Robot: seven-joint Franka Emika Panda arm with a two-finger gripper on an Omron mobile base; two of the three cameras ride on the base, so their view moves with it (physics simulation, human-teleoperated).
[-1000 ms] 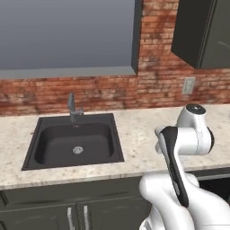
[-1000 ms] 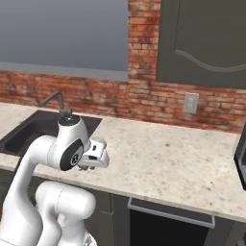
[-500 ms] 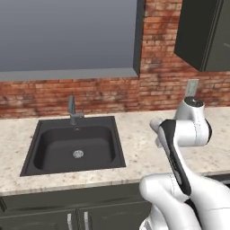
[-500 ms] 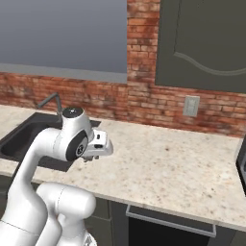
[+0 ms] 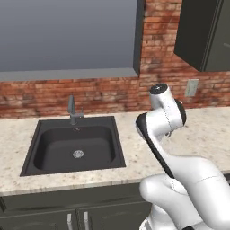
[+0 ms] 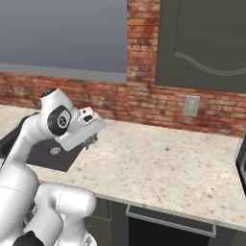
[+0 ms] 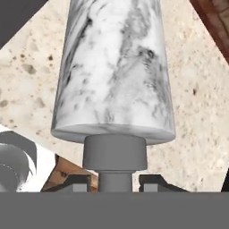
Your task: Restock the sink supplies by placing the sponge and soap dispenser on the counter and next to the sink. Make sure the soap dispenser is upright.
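Above the counter [image 7: 197,89], the hand [image 7: 114,182] grips the soap dispenser [image 7: 114,71].

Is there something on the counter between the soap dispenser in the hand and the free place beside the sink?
Nothing visible. The hand grips the soap dispenser by its pump neck, above bare counter right of the sink. No object lies on that stretch.

Ahead of me runs a red brick wall [image 5: 103,94] with a large grey window [image 5: 67,38] above it. A dark upper cabinet [image 6: 202,43] hangs to the right, a pale wall outlet [image 6: 191,105] below it. A curved grey faucet [image 5: 72,109] rises at the far left.
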